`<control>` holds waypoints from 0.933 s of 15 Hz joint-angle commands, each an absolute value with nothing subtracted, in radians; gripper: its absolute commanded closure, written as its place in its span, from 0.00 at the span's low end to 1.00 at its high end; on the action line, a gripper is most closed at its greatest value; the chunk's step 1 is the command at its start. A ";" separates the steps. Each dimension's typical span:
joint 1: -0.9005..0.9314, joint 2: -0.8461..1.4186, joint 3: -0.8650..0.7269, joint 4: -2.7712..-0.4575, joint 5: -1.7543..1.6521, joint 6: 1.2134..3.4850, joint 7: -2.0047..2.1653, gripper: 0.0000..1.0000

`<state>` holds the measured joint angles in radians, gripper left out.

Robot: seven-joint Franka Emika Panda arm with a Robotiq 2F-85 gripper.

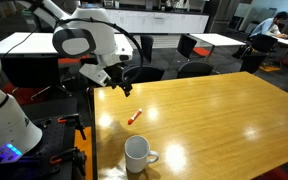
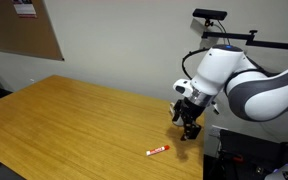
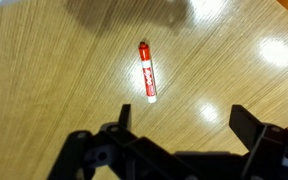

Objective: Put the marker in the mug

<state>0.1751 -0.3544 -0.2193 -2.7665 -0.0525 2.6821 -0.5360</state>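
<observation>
Wrist view: the gripper (image 3: 184,140) is spread wide and empty; the marker (image 3: 146,70) lies flat on the table (image 3: 44,90) at its 11 o'clock. An off-centre descent may roll it away.

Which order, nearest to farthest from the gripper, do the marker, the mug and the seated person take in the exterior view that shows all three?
Measured from the open gripper in an exterior view:
1. The marker, lying on the table close by the gripper.
2. The mug, beyond the marker, by the table's near edge.
3. The seated person, far back in the room, at the upper right.
</observation>
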 commanded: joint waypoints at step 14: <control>0.089 -0.013 -0.077 -2.616 0.031 2.692 -0.646 0.00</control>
<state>0.1345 -0.0094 -0.1239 -2.6160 0.0324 2.6954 -0.6492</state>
